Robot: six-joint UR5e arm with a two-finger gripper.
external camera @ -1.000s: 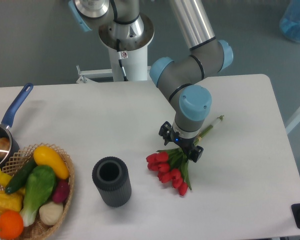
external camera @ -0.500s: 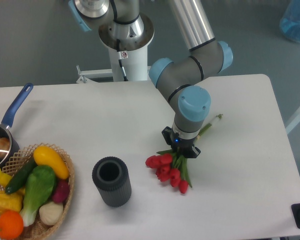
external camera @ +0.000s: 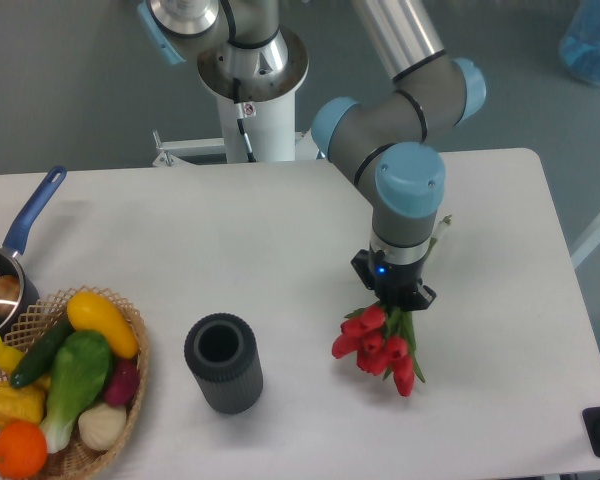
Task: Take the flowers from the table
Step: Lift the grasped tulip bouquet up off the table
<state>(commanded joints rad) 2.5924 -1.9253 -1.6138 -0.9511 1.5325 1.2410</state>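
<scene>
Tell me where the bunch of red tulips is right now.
The bunch of red tulips hangs from the gripper over the right half of the white table, right of the dark ribbed cylinder.

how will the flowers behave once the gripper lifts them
Probably floppy: the flowers have heavy red heads on thin stems and droop below the gripper. Likely light. The bunch may pivot or slip, since it looks pinched at one spot.
</scene>
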